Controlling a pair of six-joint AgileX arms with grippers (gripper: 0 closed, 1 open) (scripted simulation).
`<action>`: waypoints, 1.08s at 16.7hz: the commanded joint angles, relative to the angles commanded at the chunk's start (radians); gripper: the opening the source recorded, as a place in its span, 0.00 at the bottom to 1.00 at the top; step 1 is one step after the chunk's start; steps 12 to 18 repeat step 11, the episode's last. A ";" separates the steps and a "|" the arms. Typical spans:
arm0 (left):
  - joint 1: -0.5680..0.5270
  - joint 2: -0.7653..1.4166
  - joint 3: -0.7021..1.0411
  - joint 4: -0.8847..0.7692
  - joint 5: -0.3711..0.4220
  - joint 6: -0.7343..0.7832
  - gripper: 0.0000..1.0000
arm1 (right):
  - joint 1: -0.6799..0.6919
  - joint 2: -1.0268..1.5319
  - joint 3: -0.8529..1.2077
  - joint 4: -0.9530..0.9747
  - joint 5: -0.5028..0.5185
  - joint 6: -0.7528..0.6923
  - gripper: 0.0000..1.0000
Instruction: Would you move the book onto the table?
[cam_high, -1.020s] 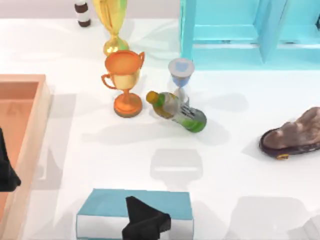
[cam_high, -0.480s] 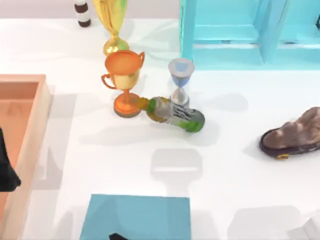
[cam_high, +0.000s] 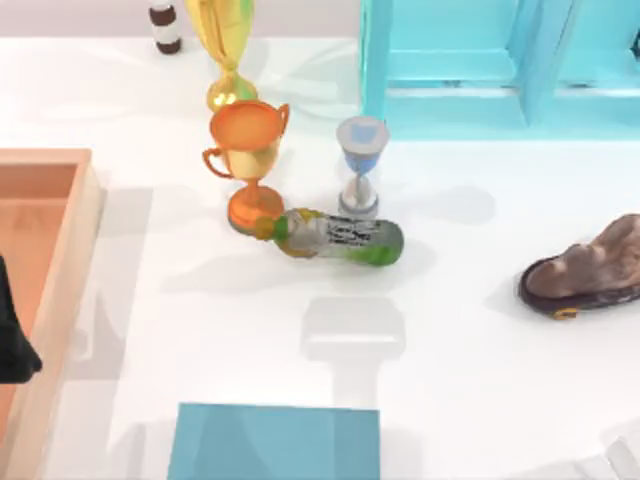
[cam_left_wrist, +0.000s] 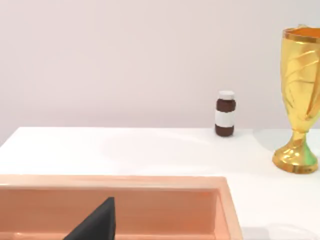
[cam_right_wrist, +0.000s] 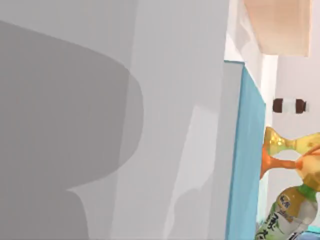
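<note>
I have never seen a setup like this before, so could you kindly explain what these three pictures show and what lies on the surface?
This is a simulated two-armed AgileX robot at a white table. One camera looks down from above; the other two sit on the arms' wrists.

From above, the teal book lies flat at the near edge. Farther back stand an orange trophy, a gold trophy, an hourglass and a small brown bottle. A green drink bottle lies on its side, touching the orange trophy's base. A brown shoe is at the right, a cyan shelf unit behind, and a wooden tray at the left.

The left gripper is parked over the tray. The right wrist camera looks along the book's edge.
</note>
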 joint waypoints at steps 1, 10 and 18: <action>0.000 0.000 0.000 0.000 0.000 0.000 1.00 | 0.018 0.008 0.031 -0.096 0.017 0.072 1.00; 0.000 0.000 0.000 0.000 0.000 0.000 1.00 | 0.023 0.041 0.194 -0.549 0.151 0.422 1.00; 0.000 0.000 0.000 0.000 0.000 0.000 1.00 | 0.023 0.041 0.194 -0.549 0.151 0.422 1.00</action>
